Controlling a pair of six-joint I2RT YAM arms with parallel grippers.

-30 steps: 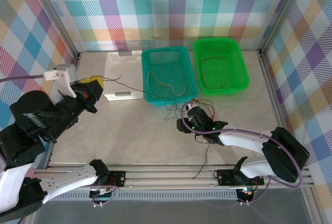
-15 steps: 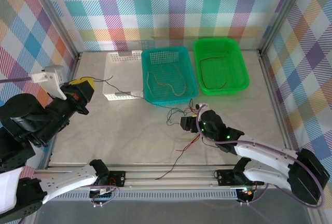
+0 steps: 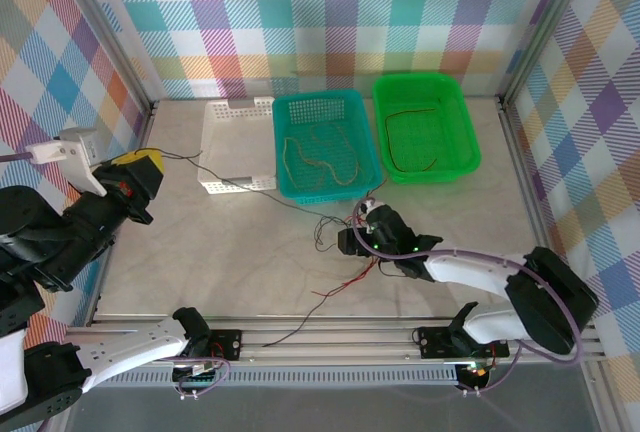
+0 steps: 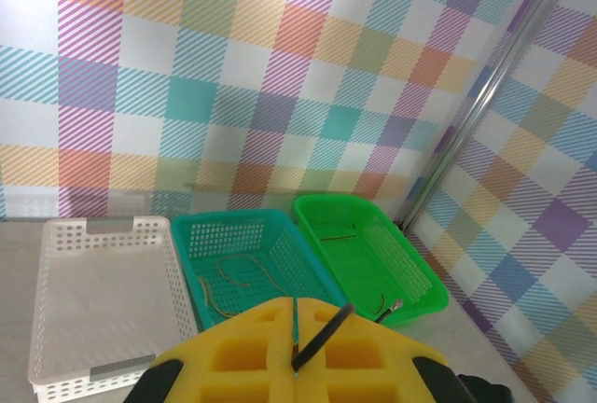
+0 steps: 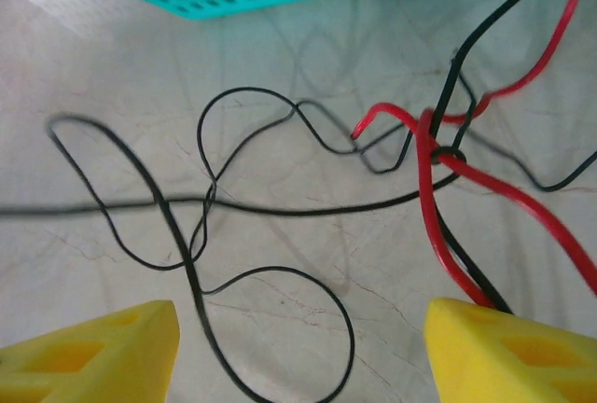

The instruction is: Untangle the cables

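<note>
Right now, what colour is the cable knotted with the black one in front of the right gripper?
Red cable, clearest in the right wrist view.

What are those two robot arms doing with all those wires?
They are pulling apart a knot of thin wires. The left gripper is shut on one black wire, which is drawn out towards the left side of the table. The right gripper is open and hovers low over the tangle of red and black wires, which lies in front of the teal basket. Some wires already lie in the teal basket and the green basket.
</note>
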